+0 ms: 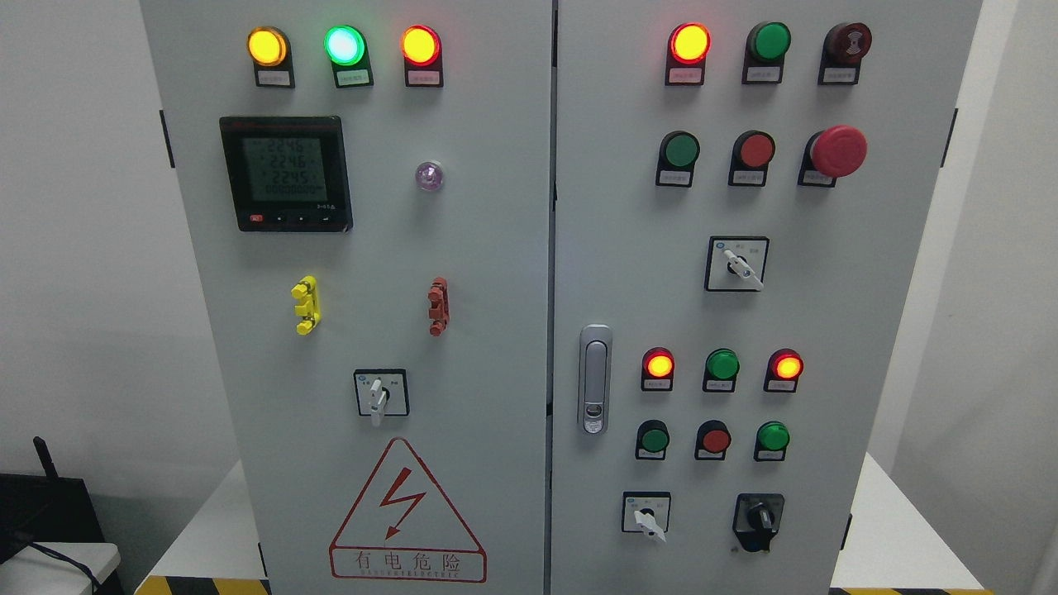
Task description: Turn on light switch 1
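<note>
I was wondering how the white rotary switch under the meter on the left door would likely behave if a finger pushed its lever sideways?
The white rotary switch would probably pivot about its hub rather than slide, since it sits in a fixed square plate. Its small, smooth-looking lever may let a fingertip slip off. It likely clicks between marked positions.

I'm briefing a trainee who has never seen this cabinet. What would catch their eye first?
Probably the lit lamps along the top: yellow lamp, green lamp and red lamp on the left door, and another lit red lamp on the right door. Next, the big red mushroom button at upper right and the red lightning warning triangle at lower left.
</note>
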Available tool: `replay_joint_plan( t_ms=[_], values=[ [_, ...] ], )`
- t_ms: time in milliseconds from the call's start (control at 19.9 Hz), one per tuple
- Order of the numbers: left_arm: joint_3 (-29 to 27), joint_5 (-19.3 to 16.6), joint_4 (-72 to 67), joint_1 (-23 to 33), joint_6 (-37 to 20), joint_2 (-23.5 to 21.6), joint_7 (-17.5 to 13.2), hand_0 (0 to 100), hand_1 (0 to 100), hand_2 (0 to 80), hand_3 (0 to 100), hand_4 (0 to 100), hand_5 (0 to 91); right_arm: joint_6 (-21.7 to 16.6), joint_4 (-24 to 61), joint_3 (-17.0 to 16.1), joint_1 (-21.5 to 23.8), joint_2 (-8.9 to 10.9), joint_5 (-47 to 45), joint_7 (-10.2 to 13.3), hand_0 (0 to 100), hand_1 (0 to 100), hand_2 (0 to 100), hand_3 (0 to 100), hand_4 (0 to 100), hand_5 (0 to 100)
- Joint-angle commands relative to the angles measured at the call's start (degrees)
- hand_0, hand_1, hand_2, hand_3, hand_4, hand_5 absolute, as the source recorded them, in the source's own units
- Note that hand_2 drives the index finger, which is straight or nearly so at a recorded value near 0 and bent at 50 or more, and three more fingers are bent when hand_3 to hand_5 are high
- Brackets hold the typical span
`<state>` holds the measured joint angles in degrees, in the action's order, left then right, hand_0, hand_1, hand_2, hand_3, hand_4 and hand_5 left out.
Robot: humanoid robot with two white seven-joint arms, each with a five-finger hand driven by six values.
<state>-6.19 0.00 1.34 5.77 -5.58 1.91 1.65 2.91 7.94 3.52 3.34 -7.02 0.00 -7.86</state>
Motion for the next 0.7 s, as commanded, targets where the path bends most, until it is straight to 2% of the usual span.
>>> replay_joint_plan(
  t_ms=[0, 150, 351, 551, 652],
  values=[
    [-2.1, 0.1, 2.1, 0.6, -0.1, 0.1, 0.1, 46, 9, 0.0, 0, 0, 0.0, 0.0, 0.1, 0.0, 0.0, -0.01, -1.0, 0.0, 12, 39, 0, 0, 0, 0],
    [-6.0, -0.5, 10.6, 3.3, 0.2, -0.2, 0.0, 46, 9, 0.0, 0, 0, 0.0, 0.0, 0.1, 0.0, 0.0, -0.01, -1.0, 0.0, 12, 39, 0, 0, 0, 0],
    [-7.5, -0.6, 17.4, 6.2, -0.2, -1.3, 0.1, 46, 9, 0.0, 0, 0, 0.0, 0.0, 0.0, 0.0, 0.0, -0.01, -1.1, -0.1, 12, 39, 0, 0, 0, 0],
    [-15.6, -0.7, 24.8, 7.8, -0.3, -1.6, 0.2, 45, 9, 0.0, 0, 0, 0.0, 0.0, 0.1, 0.0, 0.0, -0.01, -1.1, 0.0, 12, 39, 0, 0, 0, 0],
    [-17.6, -0.8, 28.3, 8.5, -0.7, -1.7, 0.2, 45, 10, 0.0, 0, 0, 0.0, 0.0, 0.0, 0.0, 0.0, -0.01, -1.0, 0.0, 12, 39, 0, 0, 0, 0]
  ],
)
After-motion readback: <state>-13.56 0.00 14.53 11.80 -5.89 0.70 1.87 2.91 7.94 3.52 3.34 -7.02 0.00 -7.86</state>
